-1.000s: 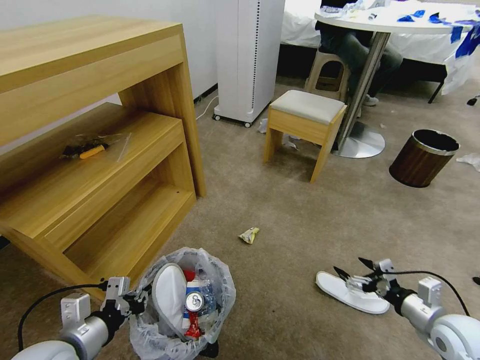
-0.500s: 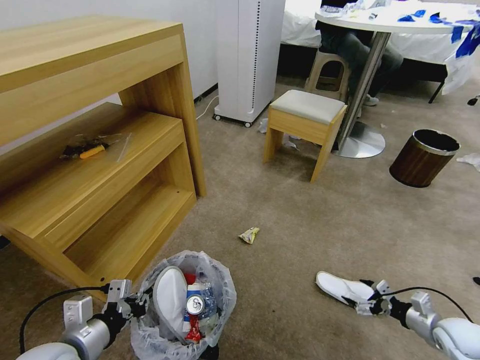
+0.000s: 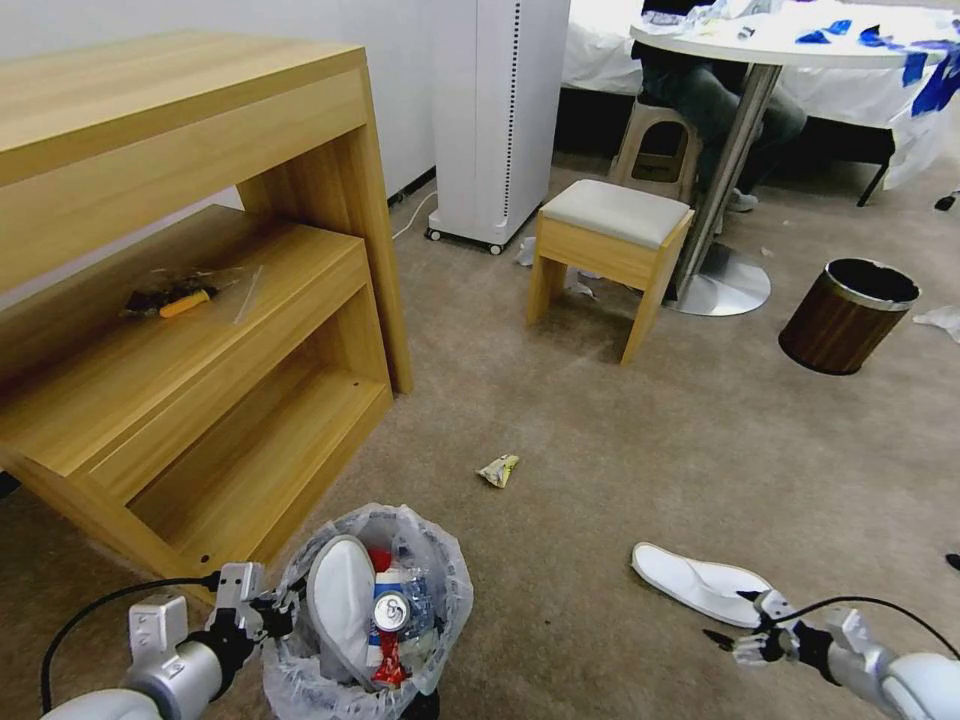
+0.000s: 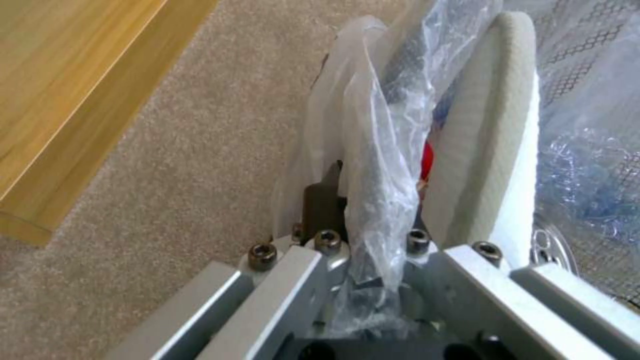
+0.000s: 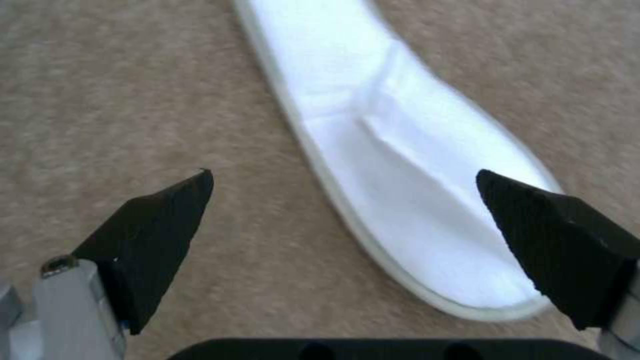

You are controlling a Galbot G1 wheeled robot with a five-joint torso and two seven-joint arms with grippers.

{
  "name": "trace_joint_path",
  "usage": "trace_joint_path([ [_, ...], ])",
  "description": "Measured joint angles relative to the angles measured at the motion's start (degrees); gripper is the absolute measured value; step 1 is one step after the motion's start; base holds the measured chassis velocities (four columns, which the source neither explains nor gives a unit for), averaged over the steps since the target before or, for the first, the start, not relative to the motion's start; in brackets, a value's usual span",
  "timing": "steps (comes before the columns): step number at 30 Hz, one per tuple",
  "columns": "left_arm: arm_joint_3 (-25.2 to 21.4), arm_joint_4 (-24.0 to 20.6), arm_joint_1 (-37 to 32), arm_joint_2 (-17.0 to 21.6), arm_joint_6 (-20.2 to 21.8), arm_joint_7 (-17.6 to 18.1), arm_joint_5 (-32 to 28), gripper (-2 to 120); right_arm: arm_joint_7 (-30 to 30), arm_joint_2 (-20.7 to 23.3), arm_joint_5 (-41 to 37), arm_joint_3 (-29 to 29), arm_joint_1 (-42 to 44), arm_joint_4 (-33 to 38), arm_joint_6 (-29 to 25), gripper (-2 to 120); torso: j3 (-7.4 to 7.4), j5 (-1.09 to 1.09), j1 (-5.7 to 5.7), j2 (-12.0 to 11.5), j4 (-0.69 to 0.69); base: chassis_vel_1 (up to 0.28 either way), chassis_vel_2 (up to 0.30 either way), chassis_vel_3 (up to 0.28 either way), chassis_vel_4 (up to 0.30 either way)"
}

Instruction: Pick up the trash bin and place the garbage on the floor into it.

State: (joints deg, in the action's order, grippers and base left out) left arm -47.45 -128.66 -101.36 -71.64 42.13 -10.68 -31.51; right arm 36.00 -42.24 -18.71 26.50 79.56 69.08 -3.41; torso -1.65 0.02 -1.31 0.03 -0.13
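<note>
The trash bin (image 3: 300, 665), black and lined with a crinkly plastic bag, hangs at the bottom centre of the head view. It holds a white slipper (image 3: 338, 595), a can and red wrappers. My left gripper (image 3: 278, 610) is shut on its left rim, and the left wrist view shows the jaws clamped over the rim and bag (image 4: 373, 125), beside the slipper inside (image 4: 493, 150). A second white slipper (image 3: 700, 582) lies flat on the beige floor. My right gripper (image 3: 728, 615) is open at its near end, low over the slipper (image 5: 400, 165), fingers spread wide (image 5: 343, 177). A yellow wrapper (image 3: 498, 469) lies further out.
A wooden shelf unit (image 3: 200, 330) stands close on the left. Ahead are a padded stool (image 3: 610, 240), a white floor appliance (image 3: 495, 110), a round table's metal base (image 3: 720, 285) and a brown wood-grain bin (image 3: 845, 315). A white scrap (image 3: 940, 318) lies far right.
My right gripper has dropped and drawn back, from over the slipper's middle to its near end, staying open. The bin in my left gripper has sunk slightly.
</note>
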Motion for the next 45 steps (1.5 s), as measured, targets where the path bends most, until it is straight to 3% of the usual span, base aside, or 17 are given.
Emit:
trace_joint_path([
  [16,-0.2,0.4,0.4,0.9,0.0,-1.1,-0.1,0,-1.8,-3.9,-3.5,-0.2,-6.8,-9.3,-0.6,100,0.0,0.0,0.0,0.0,0.01,0.0,0.0,0.0,0.0],
  [40,0.0,-0.9,-0.5,0.1,-0.2,-2.2,1.0,0,-2.0,-7.4,-1.2,-3.3,-12.1,-12.1,0.8,100,0.0,0.0,0.0,0.0,0.03,0.0,0.0,0.0,0.0],
  [42,-0.1,-1.0,-0.6,0.1,-0.2,-2.2,1.0,0,-2.0,-7.4,-1.2,-3.3,-12.1,-12.4,0.8,97,0.0,-0.01,0.0,0.0,0.02,0.0,0.0,0.0,0.0],
  [43,-0.1,-1.1,-0.7,0.1,-0.3,-2.3,1.0,0,-2.1,-7.4,-1.2,-3.3,-11.9,-12.6,0.8,86,0.0,-0.01,0.0,0.0,0.02,0.0,0.0,0.0,0.0],
  [45,-0.1,-1.1,-0.7,0.1,-0.4,-2.3,1.0,0,-2.1,-7.4,-1.2,-3.3,-11.7,-12.6,0.8,84,0.0,-0.01,0.0,0.0,0.02,0.0,0.0,0.0,0.0],
])
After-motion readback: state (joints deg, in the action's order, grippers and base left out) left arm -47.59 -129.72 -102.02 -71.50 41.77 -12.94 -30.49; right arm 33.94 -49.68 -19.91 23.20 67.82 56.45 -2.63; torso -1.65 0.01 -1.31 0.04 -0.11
